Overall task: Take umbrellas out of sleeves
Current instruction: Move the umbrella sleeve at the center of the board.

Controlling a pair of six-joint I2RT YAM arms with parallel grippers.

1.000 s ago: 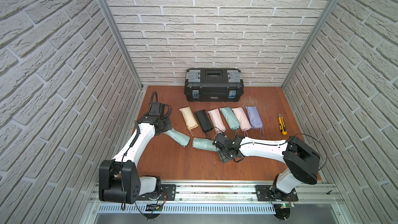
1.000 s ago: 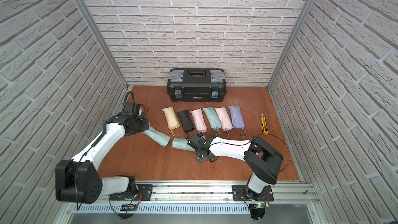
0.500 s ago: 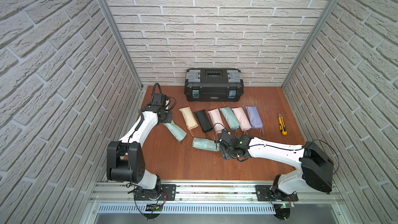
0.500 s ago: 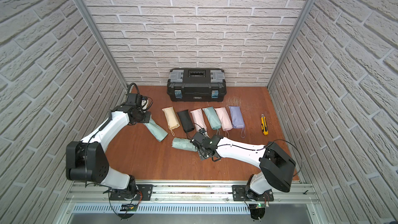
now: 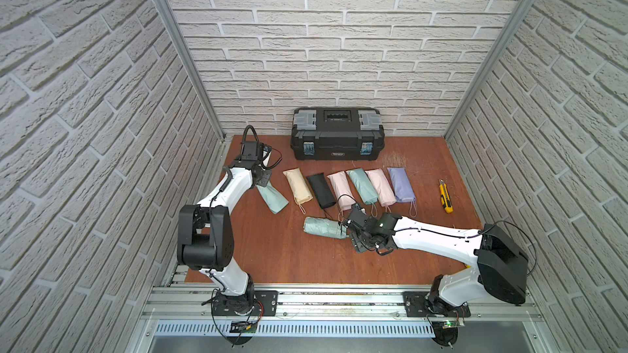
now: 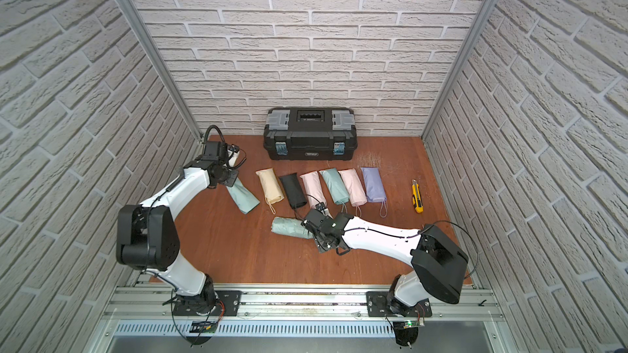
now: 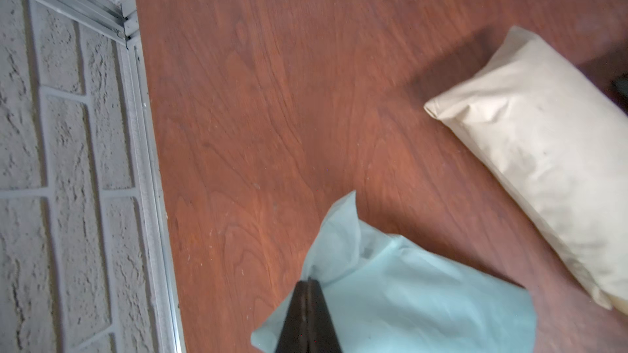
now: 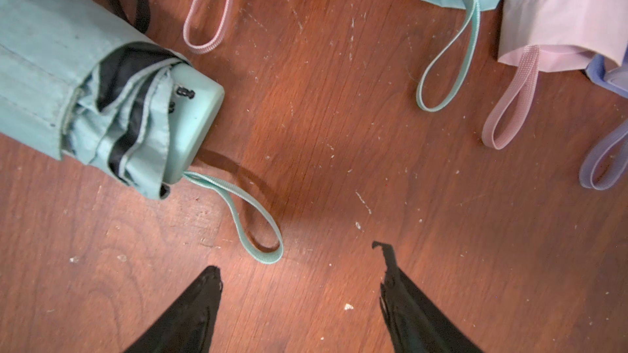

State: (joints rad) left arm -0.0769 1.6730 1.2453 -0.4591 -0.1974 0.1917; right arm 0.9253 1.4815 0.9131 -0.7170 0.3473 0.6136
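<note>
One mint umbrella point(image 8: 51, 73) lies bare on your counter point(image 8: 323, 130).
Your left fingers point(image 7: 295, 317) clamp the limp mint sleeve point(image 7: 424, 293); your right fingers point(image 8: 190, 310) stand apart, empty.

Robot lab test cell, not a real room: fake white-brick panels point(image 5: 339, 45) on aluminium posts point(image 5: 176, 45) box in a wooden table point(image 5: 272, 249), two robot arms point(image 5: 438, 237) bolted to a metal rail point(image 5: 339, 300) along its front edge, black toolbox point(image 5: 336, 137) at the back edge.

In both top views the right gripper point(image 5: 349, 236) hides the handle end of the plump mint-green rolled fabric umbrella point(image 5: 321, 227). In the right wrist view that umbrella's other end is cut off, as is the pale pink fabric sleeve point(image 8: 560, 11) near it. The limp mint-green fabric sleeve point(image 7: 424, 293) runs off the left wrist view's edge.
</note>
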